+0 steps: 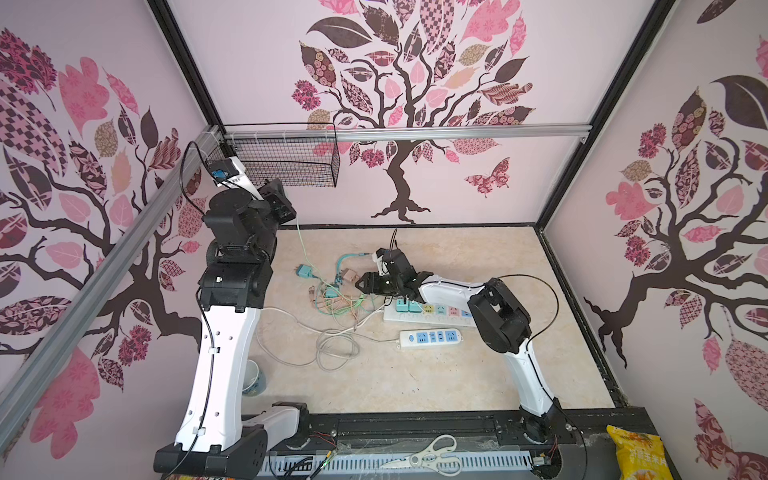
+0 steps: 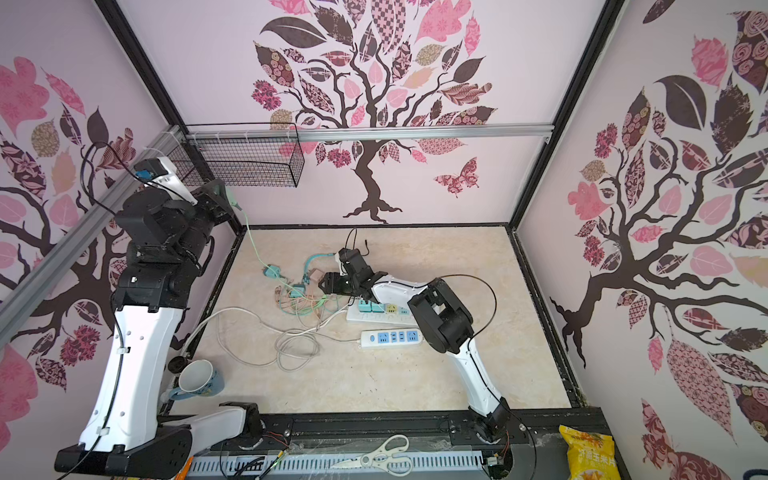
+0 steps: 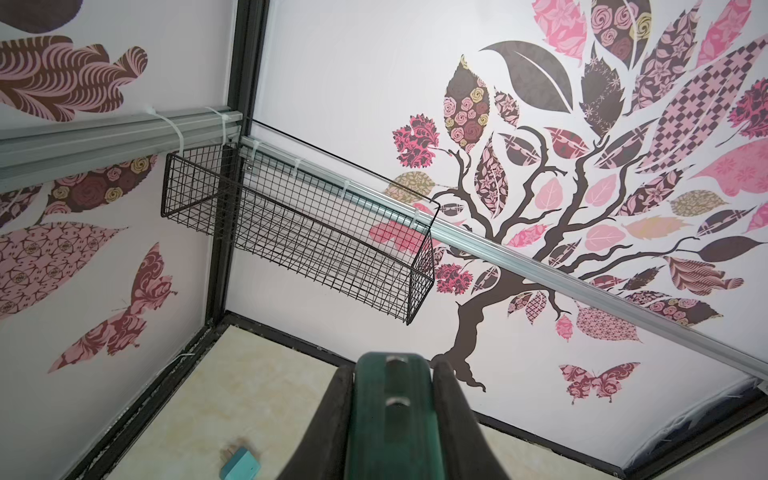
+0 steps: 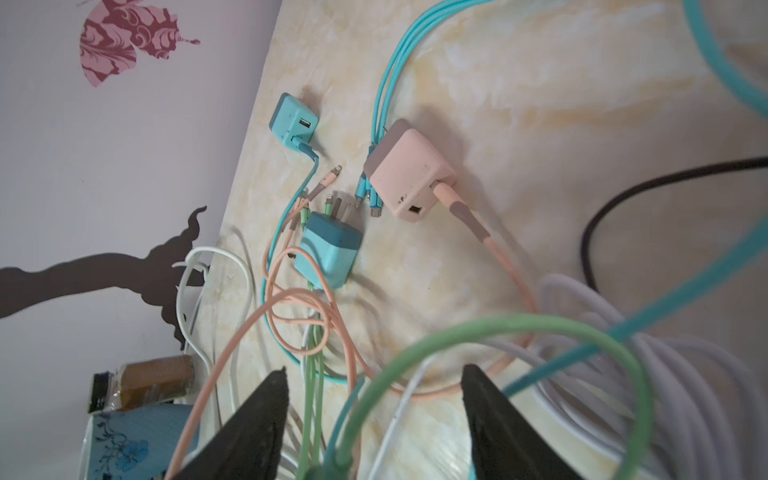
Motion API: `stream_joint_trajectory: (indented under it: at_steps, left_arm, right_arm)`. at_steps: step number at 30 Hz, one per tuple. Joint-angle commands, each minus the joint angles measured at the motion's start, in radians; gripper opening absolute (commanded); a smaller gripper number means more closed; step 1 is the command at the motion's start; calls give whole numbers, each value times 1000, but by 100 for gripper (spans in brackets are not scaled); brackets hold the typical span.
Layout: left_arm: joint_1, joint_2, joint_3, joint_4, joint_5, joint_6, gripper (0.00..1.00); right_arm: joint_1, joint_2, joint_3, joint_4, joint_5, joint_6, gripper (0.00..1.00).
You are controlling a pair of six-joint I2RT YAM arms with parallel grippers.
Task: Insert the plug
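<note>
Green plug [image 3: 390, 415] clamped tight in the left gripper [image 3: 392, 368], aloft toward ten o'clock, near the wire basket [image 1: 286, 162].

Likely light and rigid, with a smooth plastic shell apt to slip; best held by the flat sides, prongs left clear, allowing for drag from the soft pale-green cable [image 2: 252, 243] trailing down to the tangle [image 1: 336, 301] at nine o'clock of table centre. Right gripper [image 4: 374, 369] spread wide above that tangle, nothing pinched, loose loops between its fingers. White power strip [image 1: 436, 311] at four o'clock from the tangle, two adapters [image 1: 407, 306] seated at its nine o'clock end; second strip [image 1: 430, 337] just at six o'clock of it. Prongs of the held plug out of sight; farther sockets hidden under the right arm; cable's far end lost in the tangle.
</note>
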Motion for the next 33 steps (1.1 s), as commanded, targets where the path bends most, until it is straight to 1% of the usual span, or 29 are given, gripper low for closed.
stream_joint_trajectory:
  at_steps: [1,3,6,7,10,13,16,21,24,26,29,32,33]
  left_arm:
    - [5,-27,5,9,-5,23,0]
    - [6,-30,8,0,-14,32,0]
    - [4,-36,18,-18,-29,46,0]
    - [5,-42,15,-19,-34,48,0]
    - [4,-63,-2,-12,-42,54,0]
    - [5,-77,-12,-5,-46,56,0]
    - [4,-88,-15,-3,-44,55,0]
    - [4,-104,-29,-1,-53,61,0]
    - [4,-111,-40,-1,-45,61,0]
    - [4,-113,-44,-1,-36,59,0]
    - [4,-108,-40,1,-5,53,0]
    - [4,-95,-26,-3,60,37,0]
    - [4,-86,-20,0,104,25,0]
  right_arm:
    - [16,69,97,-9,3,-3,56]
    - [18,69,116,-5,3,-19,44]
    - [18,21,120,25,7,-66,24]
    - [18,-2,123,26,12,-88,19]
    - [18,-79,121,33,35,-162,10]
    - [18,-164,110,37,83,-235,3]
    - [18,-245,100,51,135,-309,1]
    - [11,-345,112,90,157,-409,0]
    - [-8,-391,129,114,176,-444,0]
    - [-36,-423,131,131,184,-446,0]
    - [-85,-483,113,160,183,-447,0]
    - [-124,-551,71,174,192,-485,0]
    - [-140,-574,52,180,198,-495,1]
